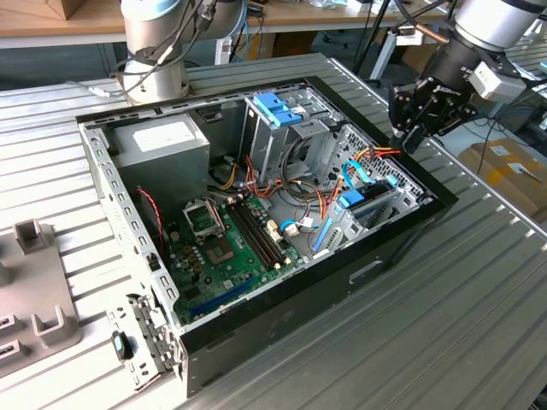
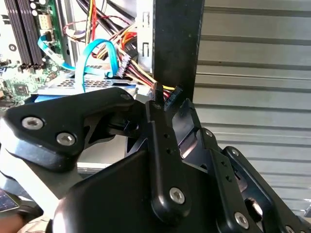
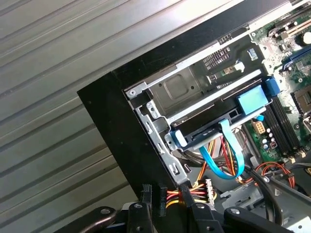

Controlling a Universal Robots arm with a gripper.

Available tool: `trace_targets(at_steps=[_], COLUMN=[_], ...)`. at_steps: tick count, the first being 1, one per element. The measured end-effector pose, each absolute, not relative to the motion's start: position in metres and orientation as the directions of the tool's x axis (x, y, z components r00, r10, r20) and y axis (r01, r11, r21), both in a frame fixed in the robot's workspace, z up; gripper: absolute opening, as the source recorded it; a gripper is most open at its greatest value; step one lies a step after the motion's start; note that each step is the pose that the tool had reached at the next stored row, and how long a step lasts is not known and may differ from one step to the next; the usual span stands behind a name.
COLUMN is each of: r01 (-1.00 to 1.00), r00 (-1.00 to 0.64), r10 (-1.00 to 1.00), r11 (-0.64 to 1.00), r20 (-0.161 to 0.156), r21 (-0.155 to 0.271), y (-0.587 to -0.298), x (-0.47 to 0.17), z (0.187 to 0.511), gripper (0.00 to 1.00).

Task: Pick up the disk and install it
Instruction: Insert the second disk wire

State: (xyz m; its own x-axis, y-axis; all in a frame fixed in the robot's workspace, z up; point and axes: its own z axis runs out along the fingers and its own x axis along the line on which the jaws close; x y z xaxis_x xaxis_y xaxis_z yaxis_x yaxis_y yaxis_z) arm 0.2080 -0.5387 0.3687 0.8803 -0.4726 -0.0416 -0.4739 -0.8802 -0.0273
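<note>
- Outside, in the exterior view, the gripper (image 1: 408,135) hangs over the computer case's (image 1: 256,329) corner at that view's right; the disk (image 1: 369,205) lies just below it in its bay, long axis along the case wall.
- Second wrist view: the fingers (image 2: 160,141) sit part open, seemingly holding a black cable connector.
- First wrist view: disk (image 3: 221,127) seated, slatted table (image 3: 53,97) beside.

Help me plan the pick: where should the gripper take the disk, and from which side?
Probably across the two long edges of the disk, coming from above through the case's open top. It sits against the metal cage by the case corner, so the sides look walled off, and the blue cable crowds one end.
</note>
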Motion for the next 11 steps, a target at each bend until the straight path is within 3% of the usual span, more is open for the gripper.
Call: trace_targets(at_steps=[9, 10, 11], r01=[-0.482, -0.482, -0.482], r00=[0.876, 0.876, 0.876], r10=[-0.48, -0.481, -0.481], r11=[-0.876, -0.876, -0.876], r20=[-0.042, -0.042, -0.042], r21=[-0.028, -0.028, -0.028], y=[-0.5393, -0.5393, -0.5393], x=[0.209, 0.2089, 0.209], z=[0.3683, 0.3683, 0.3683], gripper=[0.34, 0.27, 0.27])
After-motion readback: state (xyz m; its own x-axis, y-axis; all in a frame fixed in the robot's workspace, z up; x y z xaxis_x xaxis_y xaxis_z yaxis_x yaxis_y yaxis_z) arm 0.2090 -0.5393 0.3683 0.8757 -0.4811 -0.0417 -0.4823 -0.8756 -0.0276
